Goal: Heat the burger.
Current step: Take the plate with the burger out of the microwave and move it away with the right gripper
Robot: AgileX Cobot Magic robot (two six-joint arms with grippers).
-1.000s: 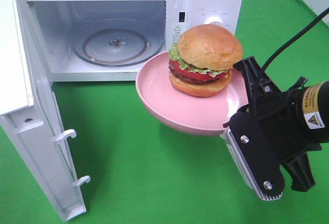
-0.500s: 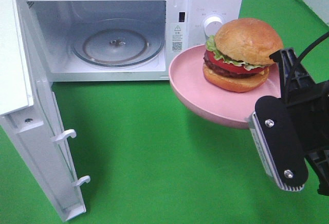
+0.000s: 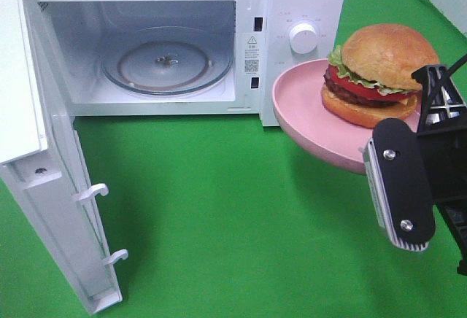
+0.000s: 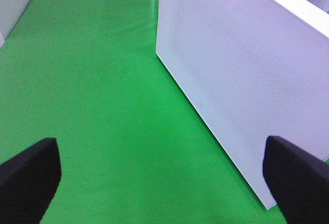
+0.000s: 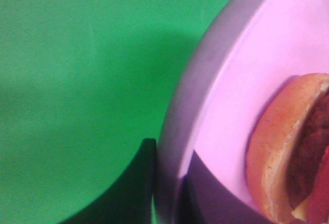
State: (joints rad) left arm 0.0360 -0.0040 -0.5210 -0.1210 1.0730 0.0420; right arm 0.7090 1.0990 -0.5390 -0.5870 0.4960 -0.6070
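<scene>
Left fingers [image 4: 159, 175] spread wide, nothing between them, hovering over the green tabletop [image 3: 241, 216] next to the outer face of the microwave door [image 4: 241, 75]. Door [image 3: 44, 172] swung fully open on the left; microwave [image 3: 182, 37] cavity shows the glass turntable [image 3: 166, 60], bare. Right of the control knob [image 3: 303, 37], pink plate [image 3: 310, 117] is held in the air above the tabletop, in front of the panel. Burger [image 3: 379, 74] sits upright on the plate. Right fingers [image 5: 164, 193] clenched on the plate rim, one above and one under it
</scene>
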